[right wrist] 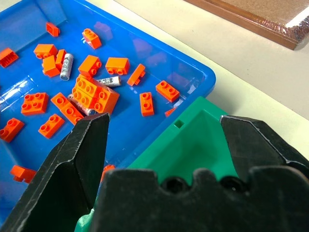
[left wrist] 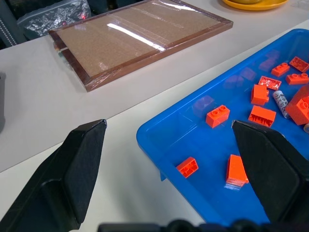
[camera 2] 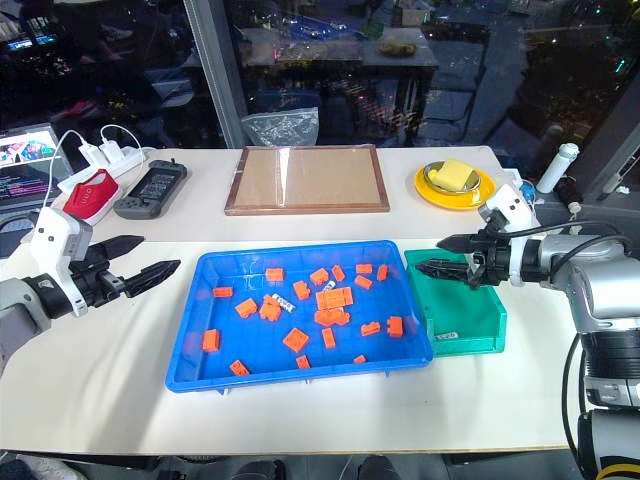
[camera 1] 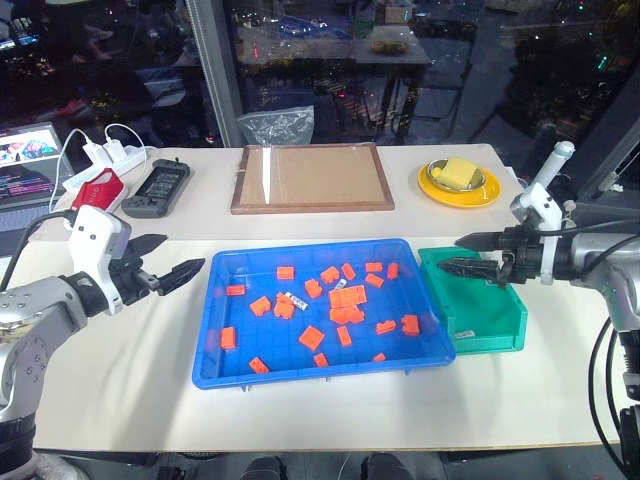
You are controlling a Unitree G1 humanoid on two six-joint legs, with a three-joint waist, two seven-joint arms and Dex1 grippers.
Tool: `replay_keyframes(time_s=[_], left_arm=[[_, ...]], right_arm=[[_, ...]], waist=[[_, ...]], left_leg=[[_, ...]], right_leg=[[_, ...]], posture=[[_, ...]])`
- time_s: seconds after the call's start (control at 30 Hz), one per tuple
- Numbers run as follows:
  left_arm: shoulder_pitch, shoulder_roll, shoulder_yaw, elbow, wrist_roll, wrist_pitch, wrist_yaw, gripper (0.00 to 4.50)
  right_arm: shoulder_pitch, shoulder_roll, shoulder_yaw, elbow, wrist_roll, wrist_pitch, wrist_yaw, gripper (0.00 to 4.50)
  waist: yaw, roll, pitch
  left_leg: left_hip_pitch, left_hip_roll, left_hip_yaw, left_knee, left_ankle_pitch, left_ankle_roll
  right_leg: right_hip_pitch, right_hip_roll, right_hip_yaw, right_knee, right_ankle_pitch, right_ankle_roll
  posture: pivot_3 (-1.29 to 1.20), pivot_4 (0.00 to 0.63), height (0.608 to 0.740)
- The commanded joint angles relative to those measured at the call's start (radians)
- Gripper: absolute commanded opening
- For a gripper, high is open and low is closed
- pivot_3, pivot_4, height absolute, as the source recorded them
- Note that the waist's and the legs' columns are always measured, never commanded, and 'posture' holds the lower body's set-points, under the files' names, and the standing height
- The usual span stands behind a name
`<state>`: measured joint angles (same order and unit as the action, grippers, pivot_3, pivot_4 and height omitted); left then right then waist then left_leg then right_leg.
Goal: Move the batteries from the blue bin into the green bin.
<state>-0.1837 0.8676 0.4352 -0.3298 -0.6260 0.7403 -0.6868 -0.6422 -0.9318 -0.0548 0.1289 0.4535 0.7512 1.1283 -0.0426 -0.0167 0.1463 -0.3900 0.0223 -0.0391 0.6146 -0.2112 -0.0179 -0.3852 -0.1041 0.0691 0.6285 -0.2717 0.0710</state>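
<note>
White table [camera 1: 120, 370], wide, carrying everything. At its middle, the blue bin [camera 1: 225, 375], broad and shallow, strewn with orange blocks [camera 1: 311, 337]. Among the blocks, the batteries [right wrist: 66, 66]: slim silver cylinders lying flat near the bin's centre, one more [right wrist: 110, 81] close by, half tucked against a clump of orange blocks, another [camera 1: 296, 299] visible from the head camera just left of centre. Behind the blue bin, a brown wooden tray [camera 1: 312, 178], lying flat, well apart from it. Touching the blue bin's right side, the green bin [camera 1: 490, 330], smaller and deeper, with one small pale item on its floor near the front wall, too small to identify. Further back right, a yellow dish [camera 1: 459, 183].

Left gripper [camera 1: 172, 258] hovering over bare table just left of the blue bin, fingers spread wide, holding nothing. Right gripper [camera 1: 468, 254] hanging above the green bin's back left corner, fingers likewise spread apart, empty.
</note>
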Motion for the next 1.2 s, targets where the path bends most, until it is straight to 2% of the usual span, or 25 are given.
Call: replay_keyframes(time_s=[0.03,0.2,0.37,0.53,0.6,0.7,0.97,1.13,1.2], left_arm=[[-0.037,0.0,0.006,-0.007,-0.008,-0.022,-0.002,4.5],[-0.1,-0.012,-0.024,-0.01,-0.021,-0.013,0.0,4.5],[-0.323,0.059,-0.161,-0.037,-0.174,0.193,-0.095,4.5],[-0.371,0.165,-0.273,-0.031,-0.161,0.226,-0.224,4.5],[-0.378,0.182,-0.318,-0.043,-0.162,0.2,-0.301,4.5],[-0.38,0.199,-0.38,-0.02,-0.095,0.163,-0.33,4.5],[-0.295,0.239,-0.356,-0.048,-0.05,0.12,-0.37,4.5],[-0.22,0.242,-0.279,-0.115,-0.081,0.153,-0.333,4.5],[-0.192,0.241,-0.256,-0.142,-0.093,0.163,-0.325,4.5]], right_arm=[[0.003,-0.004,-0.032,-0.012,-0.007,-0.041,-0.01,4.26],[0.019,0.007,-0.036,-0.015,-0.03,-0.095,-0.036,4.26],[0.032,-0.045,0.022,-0.218,0.004,0.023,0.002,4.26],[-0.009,-0.047,0.059,-0.32,0.027,0.093,-0.002,4.26],[-0.018,-0.048,0.113,-0.38,0.03,0.107,0.029,4.26],[-0.057,-0.019,0.208,-0.388,-0.029,0.095,0.025,4.26],[-0.222,0.139,0.41,-0.233,-0.197,-0.037,0.012,4.26],[-0.25,0.201,0.506,-0.156,-0.251,-0.089,0.087,4.26],[-0.238,0.214,0.528,-0.15,-0.261,-0.099,0.109,3.75]], waist=[[0.0,0.0,0.0],[0.002,0.0,0.0],[0.007,0.0,0.0],[-0.01,0.001,-0.001],[-0.01,0.001,-0.001],[-0.008,0.001,-0.001],[-0.009,0.001,-0.001],[0.002,0.001,-0.001],[0.002,0.001,-0.001]], left_leg=[[0.0,0.0,0.0,0.0,0.0,0.0],[0.0,0.0,0.0,0.001,0.0,0.0],[-0.002,-0.001,-0.001,0.002,0.0,0.0],[0.001,0.0,-0.002,0.002,0.0,0.0],[0.0,0.002,-0.002,0.001,0.0,0.0],[0.0,0.006,-0.002,0.002,0.0,0.0],[-0.001,0.011,-0.001,0.003,0.0,0.0],[-0.002,0.011,-0.001,0.003,0.0,0.0],[-0.002,0.011,-0.001,0.003,0.0,0.0]], right_leg=[[0.0,0.0,0.0,0.0,0.0,0.0],[0.001,0.0,0.0,0.0,0.0,0.0],[0.0,0.0,-0.001,0.001,0.0,0.0],[0.001,0.001,0.0,0.002,0.0,0.0],[0.0,0.004,0.0,0.001,0.0,0.0],[0.0,0.008,0.0,0.0,0.0,0.0],[-0.002,0.013,0.0,0.001,0.001,-0.002],[-0.002,0.013,0.0,0.001,0.001,-0.002],[-0.002,0.013,0.0,0.002,0.001,-0.002]], posture=[[0.0,0.15,0.736],[0.0,0.15,0.736],[0.0,0.15,0.736],[0.0,0.15,0.736],[0.0,0.15,0.736],[0.0,0.15,0.736],[0.0,0.15,0.736],[0.0,0.15,0.736],[0.0,0.15,0.736]])
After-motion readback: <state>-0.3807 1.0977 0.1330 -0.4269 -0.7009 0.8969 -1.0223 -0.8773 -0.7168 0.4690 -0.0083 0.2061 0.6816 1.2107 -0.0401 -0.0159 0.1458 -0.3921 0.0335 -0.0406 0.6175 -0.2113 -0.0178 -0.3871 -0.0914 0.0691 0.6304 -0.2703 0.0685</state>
